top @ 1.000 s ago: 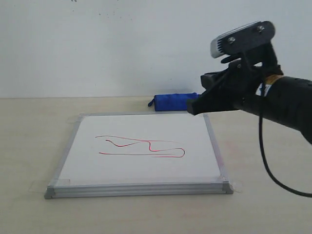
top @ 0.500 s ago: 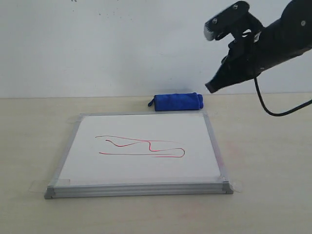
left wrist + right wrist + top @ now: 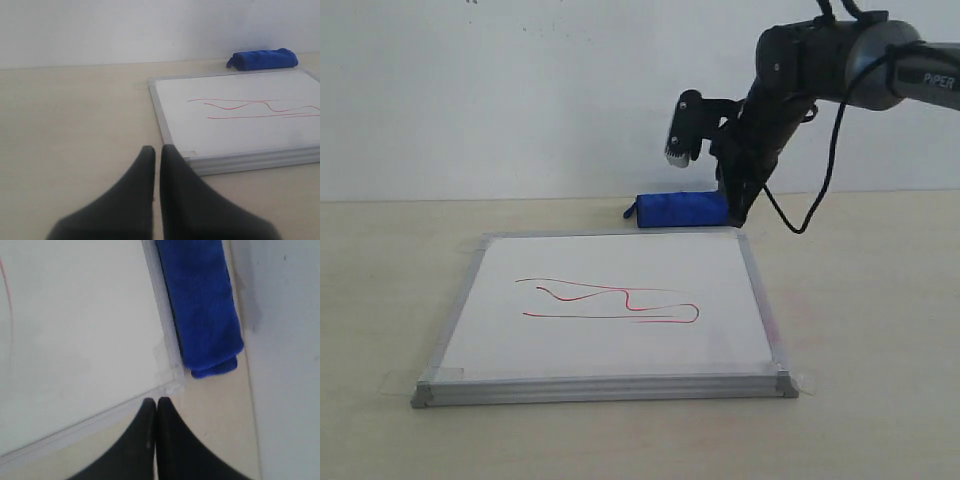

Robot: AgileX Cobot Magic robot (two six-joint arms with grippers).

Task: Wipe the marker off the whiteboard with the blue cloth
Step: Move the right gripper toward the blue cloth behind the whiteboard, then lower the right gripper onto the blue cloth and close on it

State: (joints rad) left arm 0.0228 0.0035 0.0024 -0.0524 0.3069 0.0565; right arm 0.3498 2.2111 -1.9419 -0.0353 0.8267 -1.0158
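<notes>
Right gripper (image 3: pixel 156 402) clenched, empty, above cloth (image 3: pixel 202 305), 3 o'clock end, by board (image 3: pixel 620 262) corner. Risk: descending unopened shoves cloth away instead of grasping.

It looks like a bare lab test bench: pale tabletop (image 3: pixel 880 400), blank white wall (image 3: pixel 520 90), taped-down whiteboard (image 3: pixel 620 255).

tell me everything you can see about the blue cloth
The blue cloth is bright royal blue, fuzzy like microfibre, rolled into a long bundle with layered edges at one end. It lies on the table behind the far edge of the whiteboard, parallel to it, near the wall. The right gripper, fingers together, hangs by its right end, seemingly without touching it.
</notes>
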